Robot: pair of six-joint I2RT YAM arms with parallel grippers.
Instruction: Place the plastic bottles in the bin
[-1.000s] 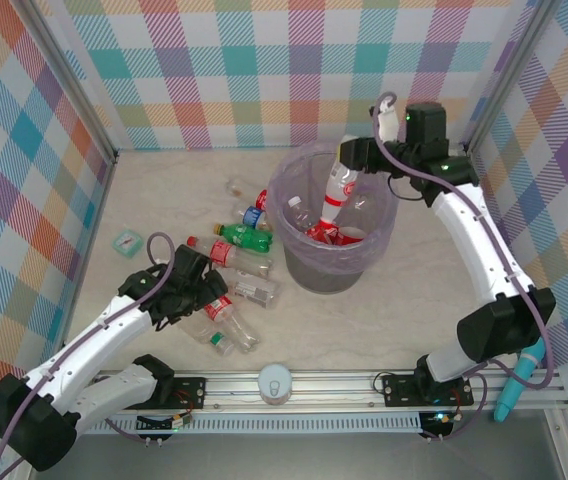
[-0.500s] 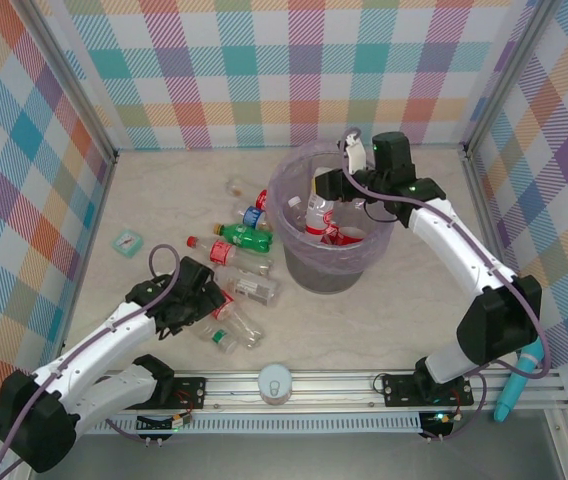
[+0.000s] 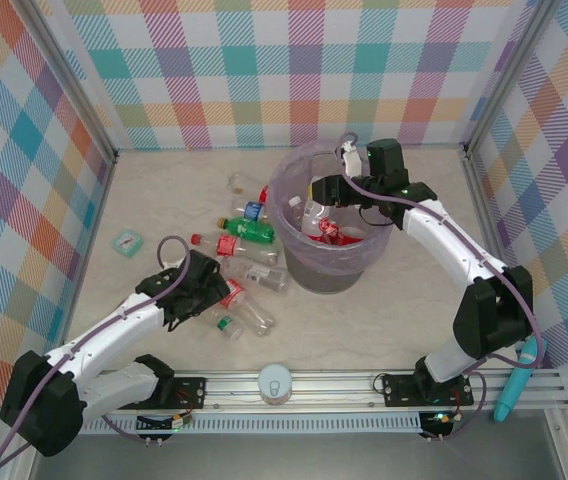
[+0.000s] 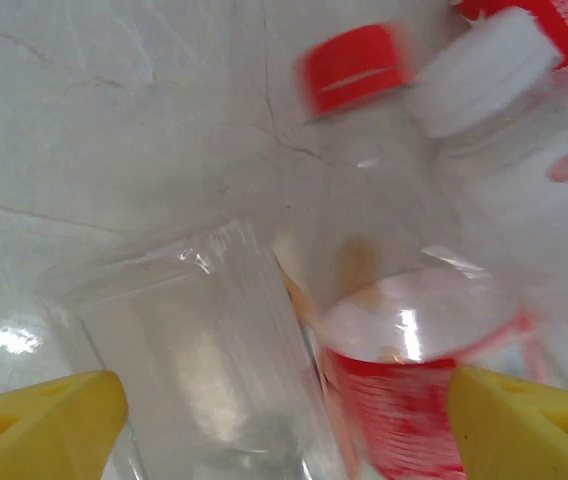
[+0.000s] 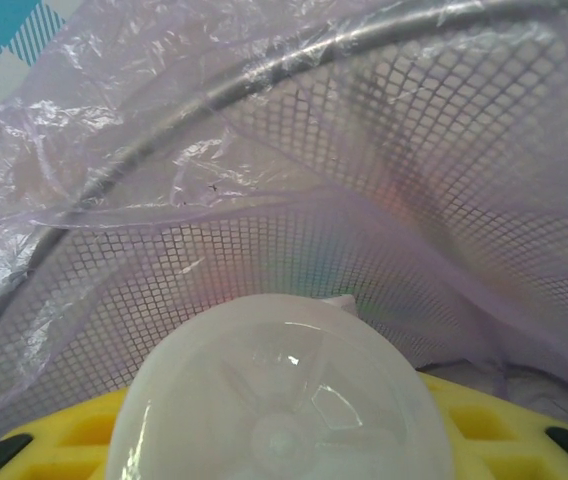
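Several plastic bottles lie on the table left of the bin point(image 3: 309, 270), among them a green one point(image 3: 247, 231) and a blue-labelled one point(image 3: 253, 211). My left gripper point(image 3: 222, 297) is down among the nearest ones. In the left wrist view it is open point(image 4: 284, 420), its yellow fingertips point(image 4: 44, 420) wide apart around a clear bottle point(image 4: 204, 350) and a red-labelled bottle point(image 4: 404, 390). My right gripper point(image 3: 321, 190) hangs inside the bin's mouth, shut on a clear bottle point(image 3: 314, 212), whose round base point(image 5: 279, 400) faces the wrist camera. More red-labelled bottles point(image 3: 339, 232) lie in the bin.
A teal square packet point(image 3: 126, 242) lies at the left. A white round object point(image 3: 275, 383) sits on the front rail, and a teal tool point(image 3: 517, 385) stands at the right end. Bare table stretches right of the bin.
My right gripper has carried its bottle left and down into the bin's mouth. The left gripper has moved down among the table bottles, nudging some of them.
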